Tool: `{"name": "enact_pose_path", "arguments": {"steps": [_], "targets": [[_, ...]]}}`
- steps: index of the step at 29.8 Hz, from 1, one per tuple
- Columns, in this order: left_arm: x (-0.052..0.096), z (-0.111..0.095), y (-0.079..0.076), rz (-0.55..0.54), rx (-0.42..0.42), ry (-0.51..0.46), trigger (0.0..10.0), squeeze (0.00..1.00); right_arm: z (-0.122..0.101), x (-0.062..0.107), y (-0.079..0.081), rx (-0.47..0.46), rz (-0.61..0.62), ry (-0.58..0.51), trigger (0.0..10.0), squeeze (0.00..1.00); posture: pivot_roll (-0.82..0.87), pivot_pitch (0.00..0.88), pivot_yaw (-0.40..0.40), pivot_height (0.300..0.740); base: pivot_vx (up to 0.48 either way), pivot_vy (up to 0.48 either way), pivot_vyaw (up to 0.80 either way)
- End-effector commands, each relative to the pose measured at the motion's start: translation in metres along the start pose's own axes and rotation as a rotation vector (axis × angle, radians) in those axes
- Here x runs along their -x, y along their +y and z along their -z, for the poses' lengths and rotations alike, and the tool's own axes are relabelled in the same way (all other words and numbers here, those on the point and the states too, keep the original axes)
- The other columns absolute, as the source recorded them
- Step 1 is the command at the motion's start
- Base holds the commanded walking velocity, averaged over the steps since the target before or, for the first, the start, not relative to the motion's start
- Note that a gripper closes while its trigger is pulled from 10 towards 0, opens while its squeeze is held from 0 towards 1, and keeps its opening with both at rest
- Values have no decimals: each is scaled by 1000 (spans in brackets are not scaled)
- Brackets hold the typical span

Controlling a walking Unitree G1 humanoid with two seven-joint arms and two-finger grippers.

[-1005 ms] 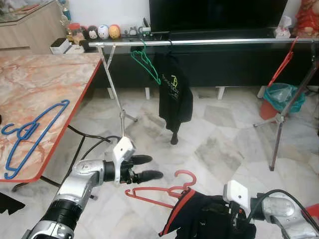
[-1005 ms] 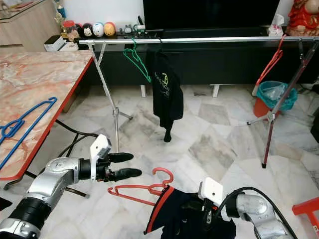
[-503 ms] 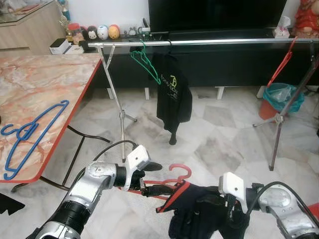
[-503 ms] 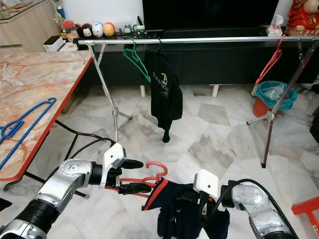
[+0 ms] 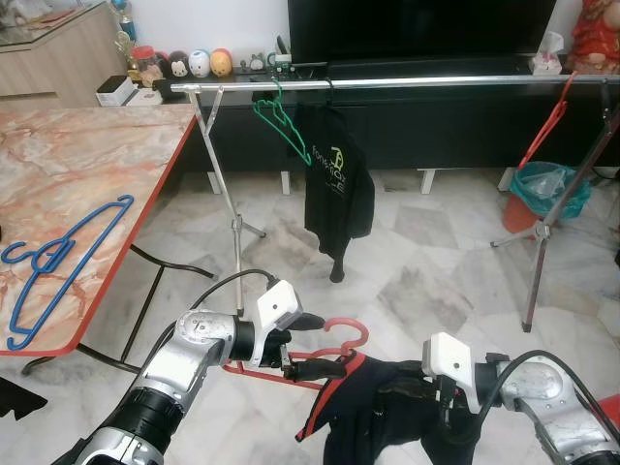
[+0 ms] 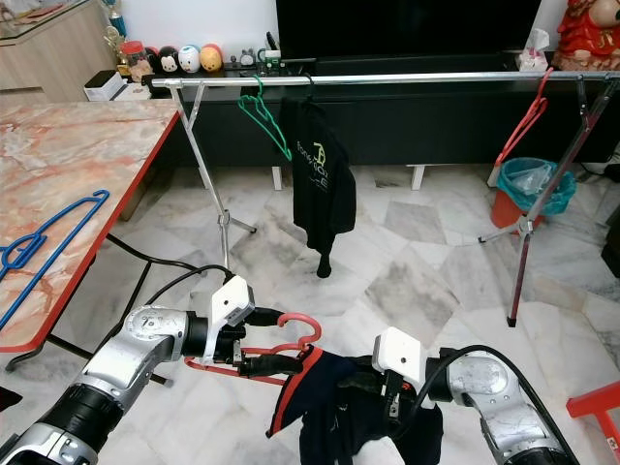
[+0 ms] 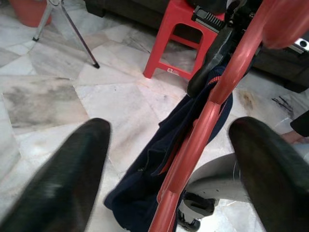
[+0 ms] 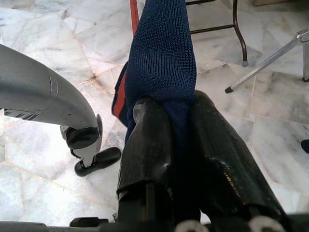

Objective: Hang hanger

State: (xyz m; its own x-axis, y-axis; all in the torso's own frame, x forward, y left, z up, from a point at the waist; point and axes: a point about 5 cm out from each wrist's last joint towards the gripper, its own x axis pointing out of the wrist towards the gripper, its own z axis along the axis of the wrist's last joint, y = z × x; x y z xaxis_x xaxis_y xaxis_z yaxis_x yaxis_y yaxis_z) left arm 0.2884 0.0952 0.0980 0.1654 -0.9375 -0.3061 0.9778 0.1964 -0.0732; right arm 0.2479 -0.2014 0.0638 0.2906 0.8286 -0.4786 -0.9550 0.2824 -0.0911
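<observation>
My right tool [image 8: 178, 140] clamped on the navy garment [image 8: 164, 63], red hanger [image 5: 334, 339] low over the floor beneath the rail [image 5: 407, 83], between the spread fingers of my left tool [image 5: 315, 347], not gripped

Ahead of you, a rail [image 5: 407, 81] spans the room before a TV [image 5: 417, 27]. A hanger [image 5: 283, 124] and shirt [image 5: 337, 184] hang from it. A table [image 5: 68, 165] stands on your left, another hanger [image 5: 60, 260] on it. A bin [image 5: 544, 194] sits at right.
</observation>
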Motion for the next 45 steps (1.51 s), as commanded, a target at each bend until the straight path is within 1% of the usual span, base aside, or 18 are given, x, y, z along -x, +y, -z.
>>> {"name": "enact_pose_path", "arguments": {"steps": [1, 2, 3, 4, 5, 6, 8, 10, 13, 14, 15, 16, 17, 45], "targets": [[1, -1, -2, 18, -21, 30, 0, 0, -14, -2, -4, 49, -9, -39, 10000, 0, -63, 0, 45, 740, 0, 0, 0], [1, -1, -2, 21, -22, 34, 0, 0, -14, -2, -4, 49, -9, -39, 10000, 0, -63, 0, 45, 740, 0, 0, 0], [0, 2, -3, 24, -29, 57, 3059, 0, -15, -2, -4, 51, -9, -40, 10000, 0, -63, 0, 45, 740, 0, 0, 0], [0, 2, -3, 24, -29, 57, 3059, 0, -15, -2, -4, 51, -9, -40, 10000, 0, -63, 0, 45, 740, 0, 0, 0], [0, 3, -3, 24, -33, 68, 4275, 0, -15, -2, -4, 51, -9, -41, 10000, 0, -63, 0, 45, 740, 0, 0, 0], [0, 4, -3, 24, -38, 78, 9529, 0, -16, -2, -4, 52, -10, -42, 10000, 0, -62, 0, 46, 740, 0, 0, 0], [0, 5, -3, 24, -42, 89, 9765, 0, -16, -2, -4, 53, -12, -43, 10000, 0, -63, 0, 46, 740, 0, 0, 0], [1, 6, -3, 30, -44, 103, 9098, 0, -16, -2, -4, 54, -14, -42, 10000, 0, -63, 0, 47, 740, 0, 0, 0], [1, 7, -3, 29, -47, 108, 9020, 0, -17, -2, -4, 54, -14, -43, 10000, 0, -63, 0, 47, 740, 0, 0, 0], [1, 7, -3, 29, -46, 108, 5843, 0, -17, -2, -4, 54, -13, -43, 10000, 0, -63, 0, 47, 740, 0, 0, 0], [0, 7, -3, 29, -45, 108, 5843, 0, -17, -2, -4, 54, -13, -44, 10000, 0, -63, 0, 47, 740, 0, 0, 0], [0, 7, -4, 30, -44, 109, 157, 0, -17, -2, -4, 54, -13, -44, 10000, 0, -63, 0, 47, 740, 0, 0, 0], [0, 7, -4, 30, -43, 109, 0, 0, -17, -1, -4, 54, -13, -44, 10000, 0, -63, 0, 47, 740, 0, 0, 0], [1, 7, -6, 74, -54, 128, 0, 0, -18, -1, -4, 53, -7, -49, 10000, 0, -65, 0, 56, 740, 0, 0, 0]]}}
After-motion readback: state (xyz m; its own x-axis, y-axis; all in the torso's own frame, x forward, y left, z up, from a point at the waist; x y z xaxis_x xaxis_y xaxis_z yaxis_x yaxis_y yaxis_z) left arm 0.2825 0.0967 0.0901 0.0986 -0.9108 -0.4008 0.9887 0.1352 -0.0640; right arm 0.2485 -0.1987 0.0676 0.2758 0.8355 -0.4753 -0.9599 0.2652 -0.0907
